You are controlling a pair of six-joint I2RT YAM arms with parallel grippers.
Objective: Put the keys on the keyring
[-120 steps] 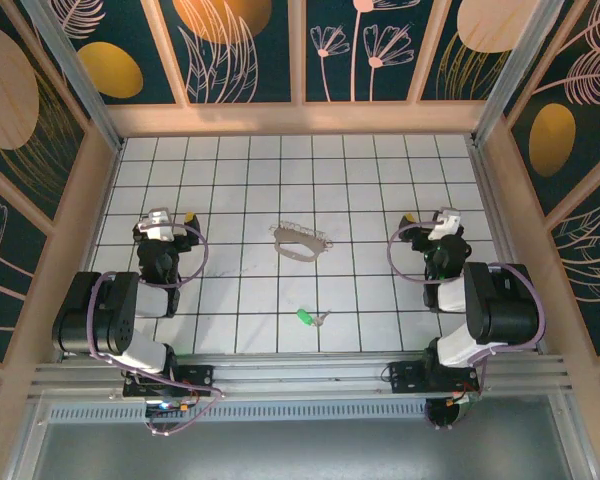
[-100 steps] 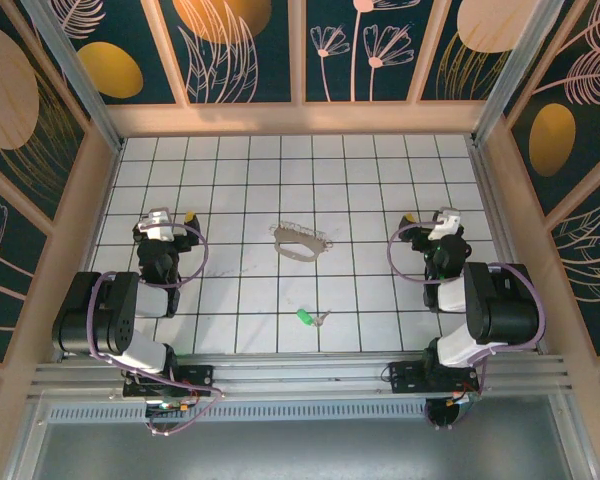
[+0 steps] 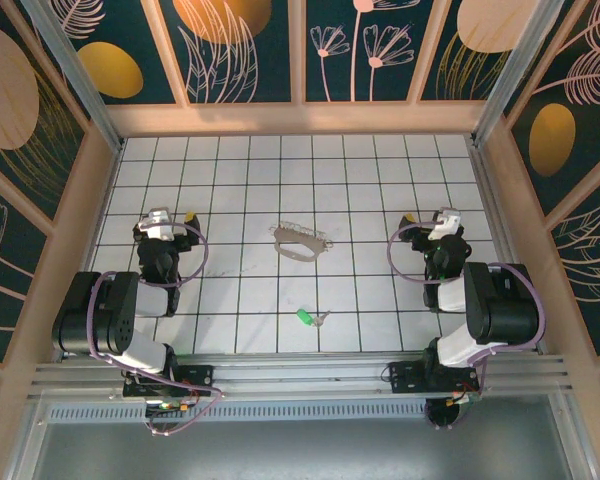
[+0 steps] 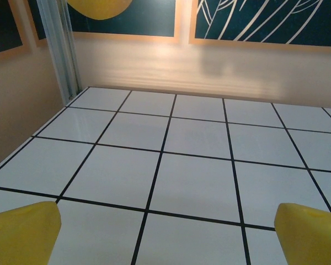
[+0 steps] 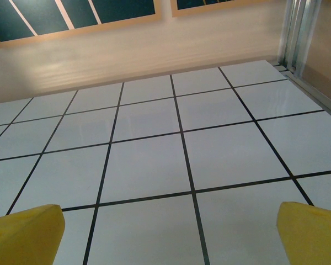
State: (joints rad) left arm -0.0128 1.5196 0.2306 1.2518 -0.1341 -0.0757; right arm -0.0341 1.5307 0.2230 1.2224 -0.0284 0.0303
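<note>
Between left gripper (image 3: 167, 218) and right gripper (image 3: 430, 217) lie one key (image 3: 307, 317), one keyring (image 3: 300, 243).

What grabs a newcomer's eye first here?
The green-headed key, lying on the white tiles near the front centre. Behind it lies the grey keyring, mid-table and apart from the key. The left gripper and right gripper flank them, both open and empty.

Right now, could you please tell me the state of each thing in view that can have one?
key: lying loose on the tiles, not on the keyring, untouched.
keyring: lying on the tiles, apart from the key, not held.
left gripper: open, empty.
right gripper: open, empty.
</note>
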